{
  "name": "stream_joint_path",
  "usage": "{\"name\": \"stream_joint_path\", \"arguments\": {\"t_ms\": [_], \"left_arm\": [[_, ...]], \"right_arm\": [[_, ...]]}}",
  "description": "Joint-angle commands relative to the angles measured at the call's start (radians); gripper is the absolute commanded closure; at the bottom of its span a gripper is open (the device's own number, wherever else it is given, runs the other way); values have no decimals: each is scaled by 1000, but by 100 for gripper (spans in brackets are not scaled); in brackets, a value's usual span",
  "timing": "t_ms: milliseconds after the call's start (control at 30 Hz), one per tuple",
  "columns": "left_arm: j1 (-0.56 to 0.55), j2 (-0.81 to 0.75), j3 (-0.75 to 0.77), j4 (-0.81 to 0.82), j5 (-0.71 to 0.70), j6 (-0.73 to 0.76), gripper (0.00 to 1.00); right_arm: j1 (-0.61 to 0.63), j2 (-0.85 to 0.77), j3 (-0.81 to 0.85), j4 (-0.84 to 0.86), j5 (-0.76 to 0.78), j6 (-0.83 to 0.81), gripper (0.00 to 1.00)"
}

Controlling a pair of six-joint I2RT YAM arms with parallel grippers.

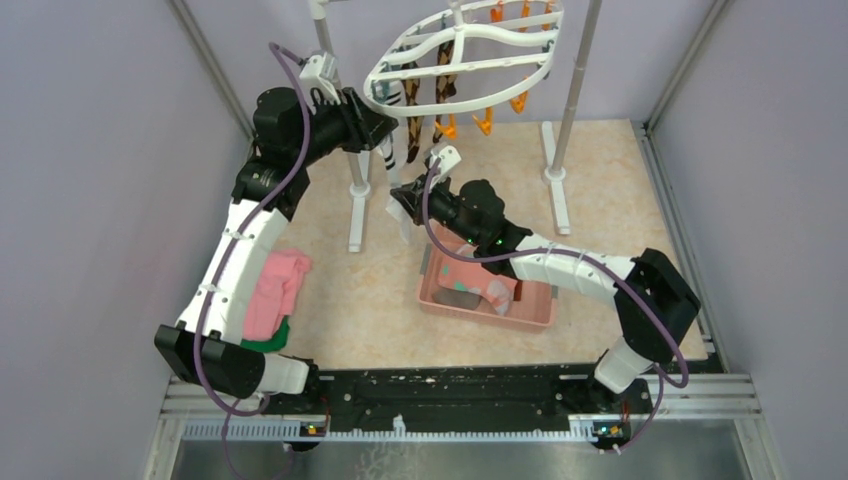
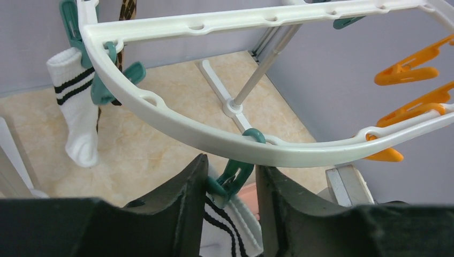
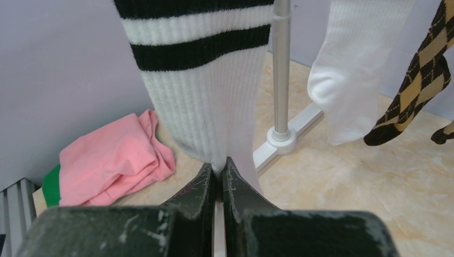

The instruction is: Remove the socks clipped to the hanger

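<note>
The white oval hanger (image 1: pixel 470 65) hangs at the back between two poles; it also shows in the left wrist view (image 2: pixel 176 118). A white sock with black stripes (image 1: pixel 390 165) hangs from a teal clip (image 2: pixel 235 174). My left gripper (image 2: pixel 231 163) is up at the ring (image 1: pixel 385 125); its jaws straddle that clip, the left finger touching it. My right gripper (image 1: pixel 400 205) is shut on the leg of this sock (image 3: pixel 203 96). A second white striped sock (image 2: pixel 77 118) and brown argyle socks (image 3: pixel 423 91) still hang clipped.
A pink basket (image 1: pixel 440 300) holding socks (image 1: pixel 495 293) sits under my right arm. Folded pink cloth (image 1: pixel 275 290) over green cloth (image 1: pixel 268 340) lies by the left arm. White stand poles (image 1: pixel 355 190) (image 1: pixel 565 130) and empty orange clips (image 1: pixel 485 122) are close by.
</note>
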Motion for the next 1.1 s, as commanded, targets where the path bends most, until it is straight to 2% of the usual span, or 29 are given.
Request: {"name": "stream_joint_path", "arguments": {"t_ms": [0,267,300,500,667,767,800,867,967,1067], "left_arm": [[-2,7,52,79,0,10,61],[-2,0,28,82,-6,21,98],[-2,-1,28,81,-6,22,100],[-6,-4,15,79,-3,38,100],[-17,-6,3,75,-5,55,100],[-33,-1,-1,70,-6,61,100],[-37,3,-2,68,-6,63,100],[-46,10,1,67,-9,70,100],[-69,20,22,58,-17,102,100],[-90,22,49,47,-40,166,99]], "right_arm": [[14,18,37,36,-27,14,100],[15,-6,6,30,-8,12,100],[15,-15,-2,23,4,12,100],[-2,-144,-125,-22,88,16,100],[-47,-358,-364,-67,138,40,100],[-69,-480,-452,-135,163,57,100],[-74,-512,-463,-164,166,59,94],[-80,-557,-449,-234,184,57,66],[-81,-605,-375,-337,210,48,45],[-80,-640,-276,-405,218,48,17]]}}
